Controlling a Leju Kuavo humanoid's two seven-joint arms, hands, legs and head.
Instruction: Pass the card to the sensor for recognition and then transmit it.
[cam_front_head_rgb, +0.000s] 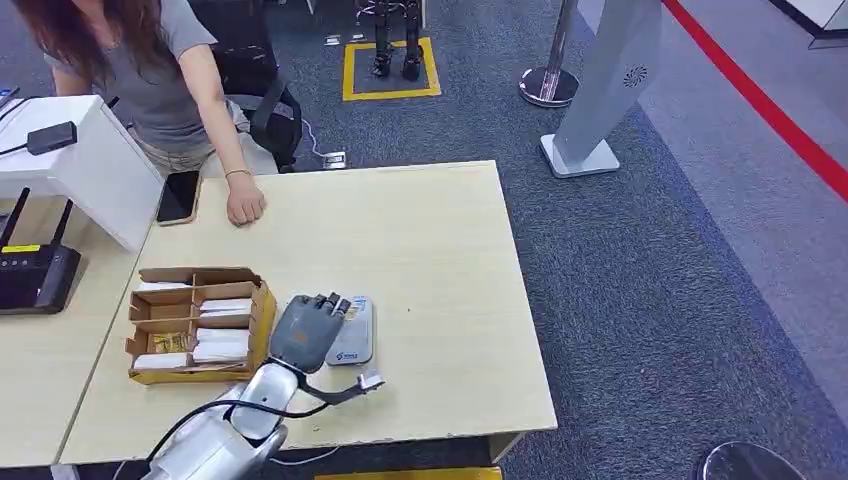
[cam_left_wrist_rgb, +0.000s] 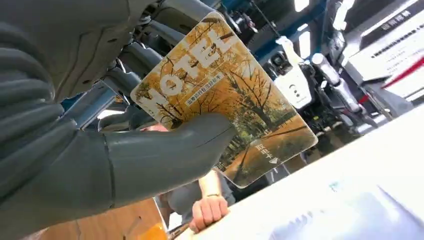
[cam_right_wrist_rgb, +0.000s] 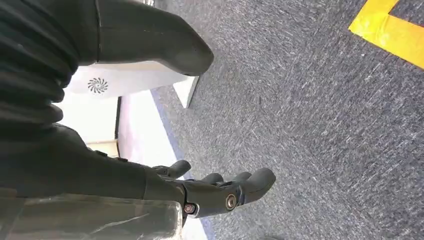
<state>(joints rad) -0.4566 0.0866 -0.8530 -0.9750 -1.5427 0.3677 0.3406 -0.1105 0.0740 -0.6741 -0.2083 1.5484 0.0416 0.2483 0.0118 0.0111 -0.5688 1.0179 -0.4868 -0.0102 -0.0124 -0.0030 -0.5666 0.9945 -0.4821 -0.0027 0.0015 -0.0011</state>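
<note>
The left hand (cam_front_head_rgb: 308, 332) hovers palm-down over the grey sensor (cam_front_head_rgb: 356, 332) on the desk (cam_front_head_rgb: 440, 260), thumb and fingers pinching one autumn-printed card (cam_left_wrist_rgb: 225, 95). From above, the hand hides the card and half the sensor. The right hand (cam_right_wrist_rgb: 210, 190) hangs over carpet, fingers loosely apart, holding nothing.

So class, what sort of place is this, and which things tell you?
Probably a robotics lab or demo hall: grey carpet with yellow floor marking, pale wooden table, another robot's legs, black router.
</note>
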